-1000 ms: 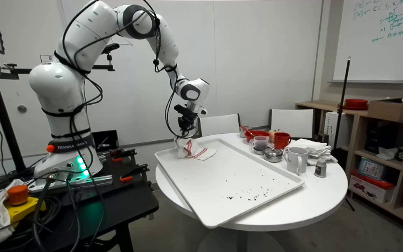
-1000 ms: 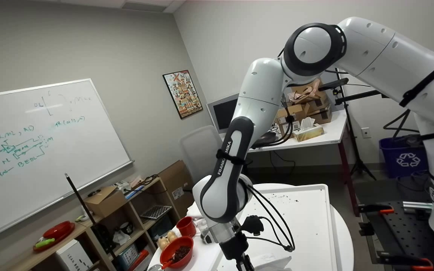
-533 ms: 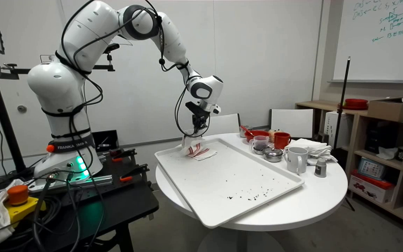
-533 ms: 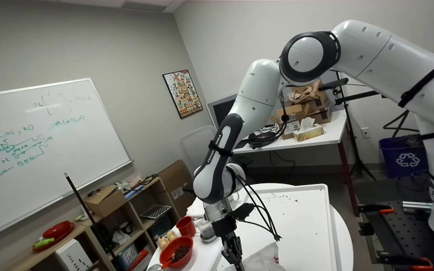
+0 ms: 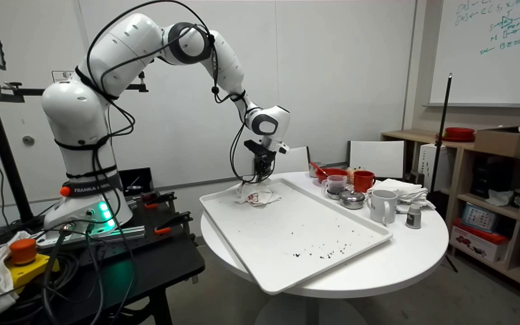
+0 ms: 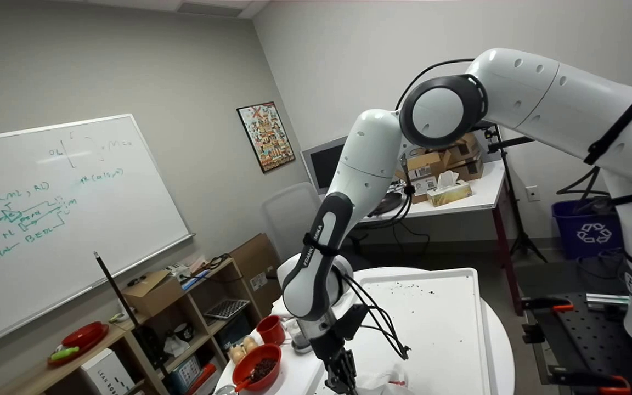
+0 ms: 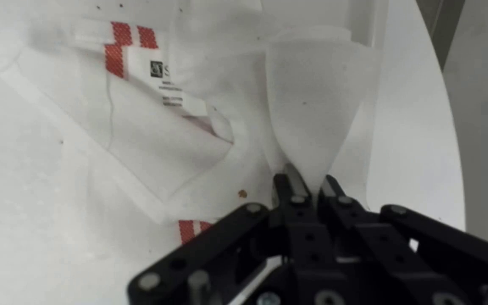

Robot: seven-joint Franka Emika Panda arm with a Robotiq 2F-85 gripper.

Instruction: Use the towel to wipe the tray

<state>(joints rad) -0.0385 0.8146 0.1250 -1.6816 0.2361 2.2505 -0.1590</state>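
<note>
Pinching a fold of the towel (image 7: 184, 154), the gripper (image 7: 310, 180) holds it on the tray (image 5: 278, 230), far left in an exterior view. Likely light and limp: grip it bunched, mid-cloth.

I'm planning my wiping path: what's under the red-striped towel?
The tray lies under the towel, and the gripper pinches one fold. Dark crumbs show on uncovered tray floor; whether any sit beneath the towel can't be seen, as it hides that patch.
</note>
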